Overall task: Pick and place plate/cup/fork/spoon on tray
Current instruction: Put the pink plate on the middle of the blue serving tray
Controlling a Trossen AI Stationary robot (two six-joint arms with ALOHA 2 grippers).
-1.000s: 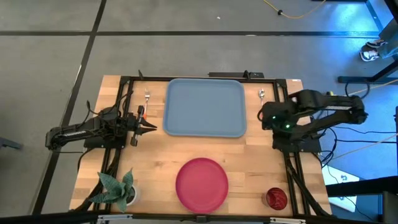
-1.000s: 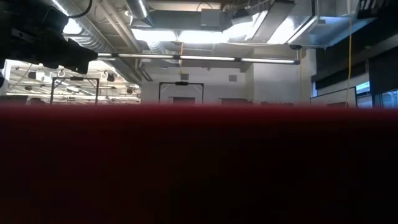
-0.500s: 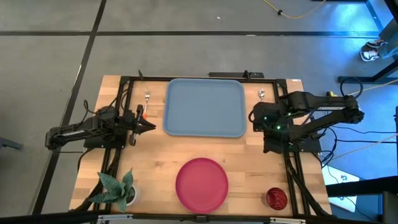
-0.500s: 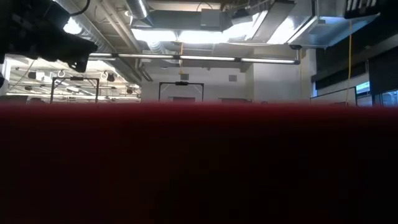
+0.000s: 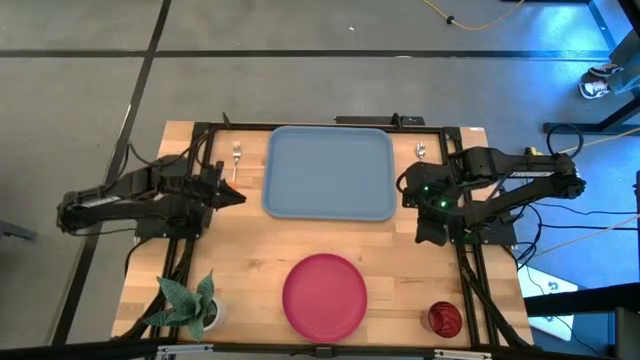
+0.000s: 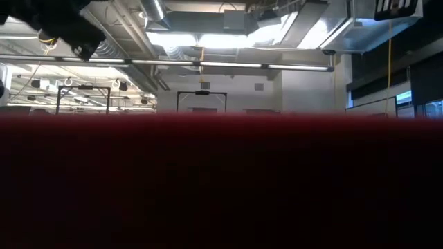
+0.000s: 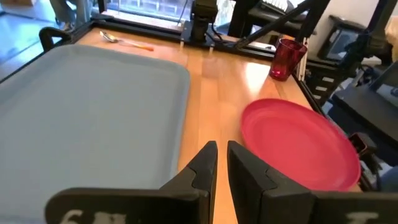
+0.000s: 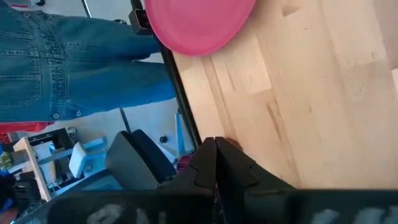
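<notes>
The pinkish-red plate (image 5: pixel 324 295) lies flat near the table's near edge; it also fills the lower low view (image 6: pixel 221 180). The dark-red cup (image 5: pixel 445 318) stands at the near right corner. The light-blue tray (image 5: pixel 330 172) lies at the far middle. The fork (image 5: pixel 237 157) lies left of the tray and the spoon (image 5: pixel 421 152) right of it. My left gripper (image 5: pixel 240 196) is shut and empty above the table just left of the tray. My right gripper (image 5: pixel 425 236) is shut and empty right of the tray, pointing toward the near edge.
A white pot with a green plant (image 5: pixel 190 305) stands at the near left corner. Black frame rails (image 5: pixel 200 150) run along the table's left, right and far sides. Bare wood (image 5: pixel 400 260) lies between tray, plate and cup. A person in jeans (image 8: pixel 74 62) stands beyond the table.
My left arm has risen. My right gripper has moved slightly to the left and now points at the plate's side of the table. No object has moved.
</notes>
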